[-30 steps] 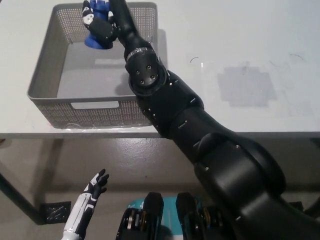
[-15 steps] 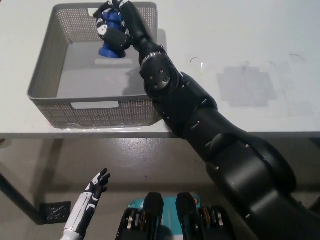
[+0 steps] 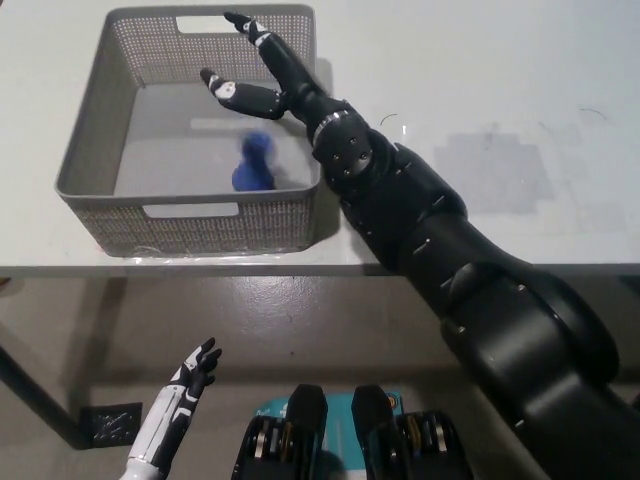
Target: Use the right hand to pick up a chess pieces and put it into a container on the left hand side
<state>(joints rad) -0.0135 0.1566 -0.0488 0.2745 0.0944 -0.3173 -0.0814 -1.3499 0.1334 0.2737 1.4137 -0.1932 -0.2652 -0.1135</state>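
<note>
A: Biggest first: table (image 3: 480, 90), then basket (image 3: 85, 150) at its left end. Right hand (image 3: 262, 72) above the basket's far right corner, spread wide, gripping nothing.

B: Blue piece (image 3: 254, 164) inside the basket, near its front right wall, blurred.

A: Left hand (image 3: 192, 372) below the basket, under the table edge, fingers apart, idle.

B: Best now: lift straight up, clear of the rim, no sweeping across the piece.

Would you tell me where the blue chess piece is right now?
In the head view, the chess piece is inside the grey basket, near its front right corner, below the open right hand.
</note>
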